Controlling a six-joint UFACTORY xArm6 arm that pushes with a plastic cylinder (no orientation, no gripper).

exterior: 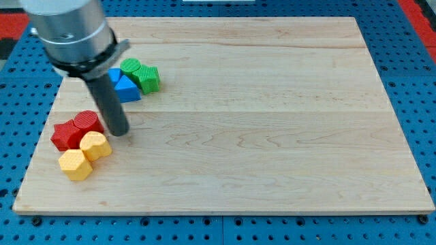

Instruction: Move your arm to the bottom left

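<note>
My tip (119, 131) is moving over the wooden board (259, 122) at the view's left, at mid height. It is just right of two red blocks (75, 129) and just above two yellow blocks (85, 155), close to the upper yellow one. A blue triangular block (125, 87), with more blue behind the rod, lies above the tip. Two green blocks (142, 74) lie to the right of the blue ones.
The board lies on a blue perforated table (409, 68). The arm's grey body (68, 30) covers the board's top left corner. A red area (417, 12) shows at the view's top right.
</note>
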